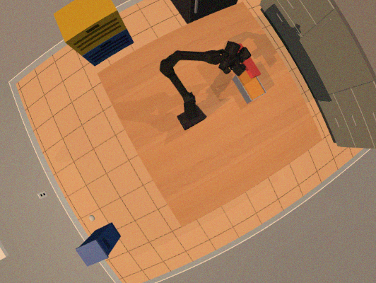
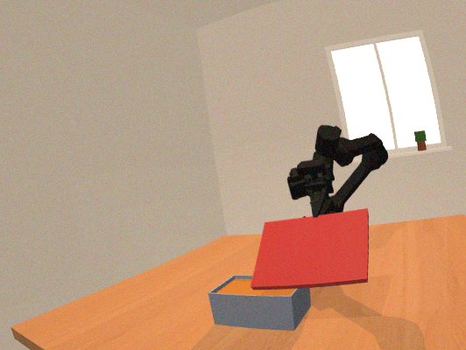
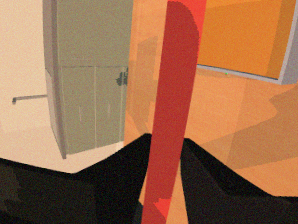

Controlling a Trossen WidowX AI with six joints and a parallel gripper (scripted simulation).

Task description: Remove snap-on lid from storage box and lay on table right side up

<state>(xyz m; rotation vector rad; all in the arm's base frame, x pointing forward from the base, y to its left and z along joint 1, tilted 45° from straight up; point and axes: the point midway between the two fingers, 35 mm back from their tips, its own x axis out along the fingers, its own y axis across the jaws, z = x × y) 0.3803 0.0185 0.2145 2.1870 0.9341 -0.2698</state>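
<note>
And here's my pincer (image 1: 244, 61) (image 2: 316, 215) (image 3: 165, 143) pinching the tilted red lid (image 1: 252, 68) (image 2: 313, 251) (image 3: 175, 75), right of centre in the exterior view, above the open box (image 1: 243, 90) (image 2: 254, 311) (image 3: 291, 65)!

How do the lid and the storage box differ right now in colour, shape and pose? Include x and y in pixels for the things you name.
The lid (image 1: 253, 68) (image 2: 313, 249) (image 3: 175, 100) is red; the storage box (image 1: 242, 90) (image 2: 251, 311) (image 3: 291, 62) is grey-blue outside, orange inside. The lid is a thin panel, the box a deep, open-topped container. The lid hangs tilted in the gripper (image 2: 316, 215) (image 3: 166, 142), while the box stands level on the table (image 2: 131, 302). Both look roughly rectangular.
</note>
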